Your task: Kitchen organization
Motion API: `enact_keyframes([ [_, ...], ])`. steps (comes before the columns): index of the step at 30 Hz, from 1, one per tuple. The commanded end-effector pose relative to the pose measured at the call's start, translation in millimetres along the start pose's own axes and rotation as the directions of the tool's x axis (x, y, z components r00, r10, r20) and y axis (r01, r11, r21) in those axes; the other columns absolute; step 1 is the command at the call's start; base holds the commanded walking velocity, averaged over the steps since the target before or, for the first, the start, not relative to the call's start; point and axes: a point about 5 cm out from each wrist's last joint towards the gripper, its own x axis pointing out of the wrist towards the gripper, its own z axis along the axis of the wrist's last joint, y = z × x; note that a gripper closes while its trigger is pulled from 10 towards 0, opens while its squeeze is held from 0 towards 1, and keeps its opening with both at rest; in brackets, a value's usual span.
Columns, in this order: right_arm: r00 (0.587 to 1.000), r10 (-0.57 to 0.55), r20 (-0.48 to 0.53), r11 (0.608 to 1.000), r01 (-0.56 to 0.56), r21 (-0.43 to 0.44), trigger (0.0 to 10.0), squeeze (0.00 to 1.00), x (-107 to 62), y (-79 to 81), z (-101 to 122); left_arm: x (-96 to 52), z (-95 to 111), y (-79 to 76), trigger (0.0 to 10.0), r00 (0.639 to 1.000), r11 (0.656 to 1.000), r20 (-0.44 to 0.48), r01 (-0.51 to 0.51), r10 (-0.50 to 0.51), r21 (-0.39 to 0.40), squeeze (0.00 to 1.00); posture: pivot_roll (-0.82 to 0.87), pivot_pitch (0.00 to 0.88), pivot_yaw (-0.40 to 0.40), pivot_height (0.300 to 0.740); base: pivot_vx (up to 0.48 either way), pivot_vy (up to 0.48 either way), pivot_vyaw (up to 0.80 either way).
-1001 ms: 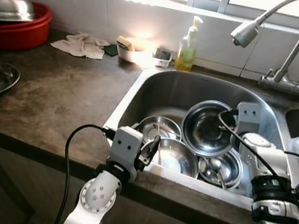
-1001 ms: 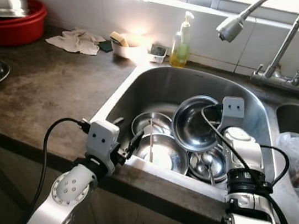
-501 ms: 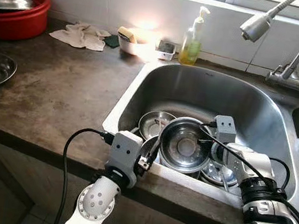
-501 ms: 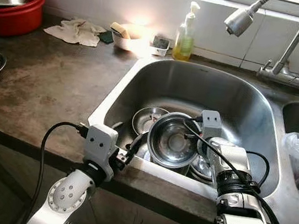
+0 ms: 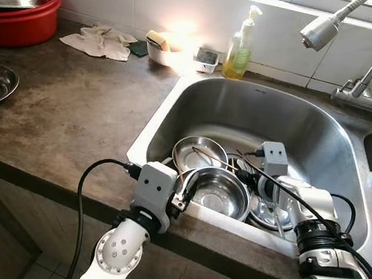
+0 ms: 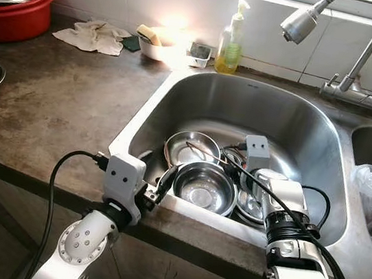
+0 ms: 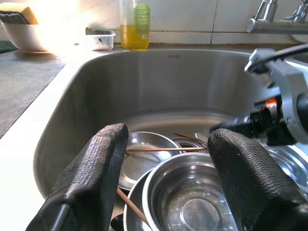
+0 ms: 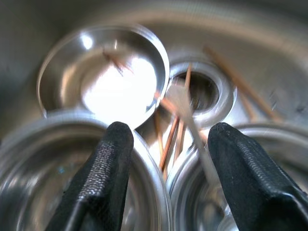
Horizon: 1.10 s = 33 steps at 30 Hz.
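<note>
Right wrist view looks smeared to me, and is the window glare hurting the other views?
Right wrist view: motion-blurred, bowls and chopsticks soft, with a blown-out highlight in one bowl. Eye views: sharp, but window glare washes out the white dish behind the sink. Left wrist view: sharp, with glare at that same dish.

You can read no text here. The soap bottle [image 7: 135, 24] by the sink [image 7: 192, 72] carries a green label, but its print is too small for you to make out. A small stamped mark sits on the sink's back wall, and you cannot read it either.
</note>
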Motion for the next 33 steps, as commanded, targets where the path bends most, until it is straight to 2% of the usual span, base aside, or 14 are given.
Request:
enact_keyframes([
  [1, 0.994, -0.028, 0.102, 1.0, 0.027, 0.013, 10.0, 0.0, -8.1, -3.1, 12, 2.5, -2, -1.6, 10.0, 1.0, 1.0, -0.01, 0.006, -0.006, 0.008, 0.0, 0.08, 0.087, -0.082, 0.74, 0.0, 0.0, 0.0],
  [2, 0.977, -0.051, 0.205, 0.999, 0.051, 0.005, 10.0, 0.0, -16.4, -2.8, 23, 4.2, -3, -0.5, 10.0, 1.0, 1.0, -0.009, 0.005, -0.004, 0.012, 0.0, 0.08, 0.085, -0.081, 0.74, 0.0, 0.0, 0.0],
  [5, 0.959, -0.046, 0.278, 0.999, 0.045, 0.01, 10.0, 0.0, -25.5, -0.4, 32, 5.8, -3, 1.0, 10.0, 1.0, 1.0, -0.009, 0.0, 0.0, 0.018, 0.0, 0.08, 0.082, -0.078, 0.74, 0.0, 0.0, 0.0],
  [7, 0.942, -0.063, 0.33, 0.997, 0.077, -0.03, 10.0, 0.0, -34.5, -0.4, 38, 6.8, -3, 2.1, 10.0, 1.0, 1.0, -0.013, -0.003, 0.003, 0.024, 0.0, 0.07, 0.082, -0.075, 0.74, 0.0, 0.0, 0.0],
  [11, 0.886, -0.091, 0.454, 0.992, 0.122, -0.04, 10.0, 0.0, -55.8, 0.0, 48, 6.9, -5, 3.7, 10.0, 1.0, 1.0, -0.015, -0.006, 0.006, 0.03, 0.0, 0.06, 0.079, -0.066, 0.74, 0.0, 0.0, 0.0],
  [15, 0.816, -0.062, 0.575, 0.987, 0.136, -0.087, 10.0, 0.0, -80.8, 16.6, 45, 8.4, -6, 5.3, 10.0, 1.0, 1.0, -0.011, -0.004, 0.005, 0.026, 0.0, 0.05, 0.069, -0.056, 0.74, 0.0, 0.0, 0.0],
  [18, 0.801, -0.074, 0.594, 0.987, 0.146, -0.073, 10.0, 0.0, -88.3, 23.4, 36, 10.1, -6, 6.1, 10.0, 1.0, 1.0, -0.008, -0.005, 0.005, 0.025, 0.0, 0.05, 0.064, -0.052, 0.74, 0.0, 0.0, 0.0],
  [21, 0.751, -0.127, 0.648, 0.98, 0.195, -0.035, 10.0, 0.0, -101.3, 25.1, 31, 10.9, -3, 7.9, 10.0, 1.0, 1.0, 0.015, -0.001, 0.001, 0.017, 0.0, 0.05, 0.061, -0.044, 0.74, 0.0, 0.0, 0.0],
  [25, 0.709, -0.149, 0.69, 0.98, 0.2, 0.006, 10.0, 0.0, -118.1, 31.1, 25, 11.2, -4, 16.1, 10.0, 1.0, 0.999, 0.014, -0.022, 0.022, 0.026, 0.0, 0.04, 0.058, -0.04, 0.74, 0.0, 0.0, 0.0],
  [33, 0.729, -0.117, 0.674, 0.978, 0.201, -0.047, 10.0, 0.0, -123.1, 50.5, 4, 11.8, -4, 13.2, 10.0, 1.0, 0.999, 0.028, -0.001, 0.0, 0.036, 0.0, 0.03, 0.054, -0.032, 0.74, 0.0, 0.0, 0.0],
])
